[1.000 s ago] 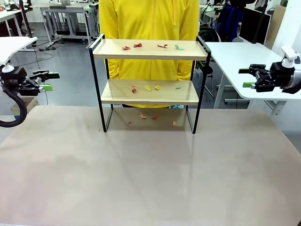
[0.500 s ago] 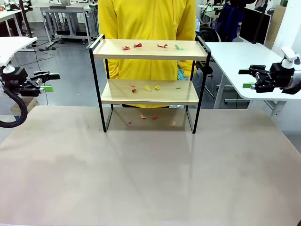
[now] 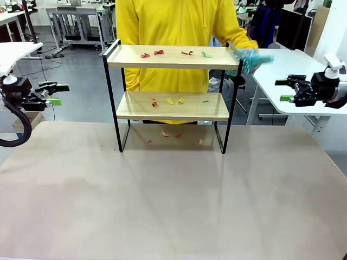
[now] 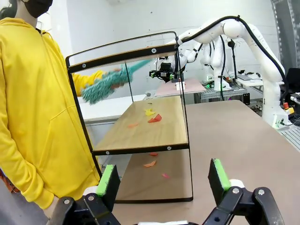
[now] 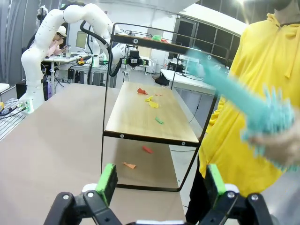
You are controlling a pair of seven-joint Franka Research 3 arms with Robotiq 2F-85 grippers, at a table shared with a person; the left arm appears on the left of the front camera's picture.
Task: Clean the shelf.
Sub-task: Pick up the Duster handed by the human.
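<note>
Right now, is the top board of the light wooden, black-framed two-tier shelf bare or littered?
Littered: small red and green scraps lie on the top board of the shelf, with the person's teal duster near its right end.

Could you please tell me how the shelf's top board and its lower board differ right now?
The top board carries red and green paper scraps; the lower board also has yellow ones. The top board has raised black side rails; the lower board shows none. The person's teal duster is beside the top board's right end, above the lower board. Both are light wood, littered, in one black frame.
</note>
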